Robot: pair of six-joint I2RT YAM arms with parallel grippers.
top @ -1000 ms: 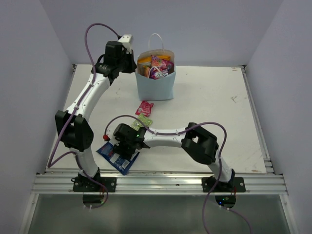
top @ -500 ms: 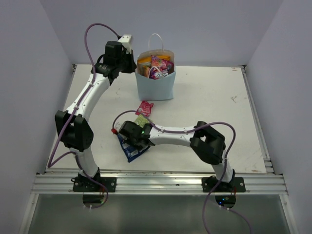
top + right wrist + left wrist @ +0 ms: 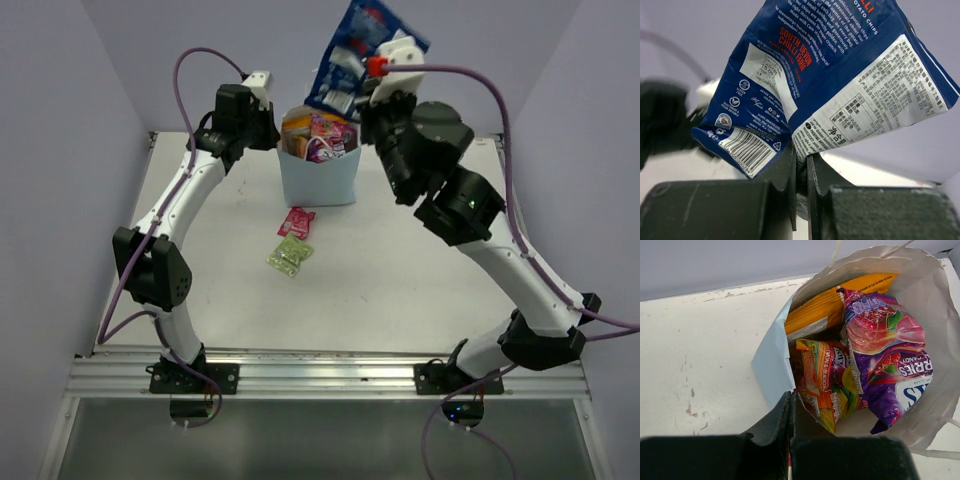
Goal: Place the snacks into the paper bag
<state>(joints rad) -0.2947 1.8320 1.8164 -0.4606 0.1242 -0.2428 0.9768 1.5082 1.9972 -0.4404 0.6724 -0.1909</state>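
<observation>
The pale blue paper bag stands upright at the back of the table. Inside it are an orange chip bag, a purple candy bag and a yellow-red candy bag. My left gripper is shut on the bag's left rim. High above the bag's right side, my right gripper is shut on the lower edge of a blue-white packet, which hangs in the air. A pink sachet and a green sachet lie on the table in front of the bag.
The white table has a raised rail along its right edge and a metal frame at the front. Pale walls enclose the back and both sides. The bag's thin loop handle sticks up beneath the held packet.
My right gripper closed on the blue-white packet near the table's front edge, then lifted it far up and back to above the paper bag. The left arm has stayed on the bag's rim.
</observation>
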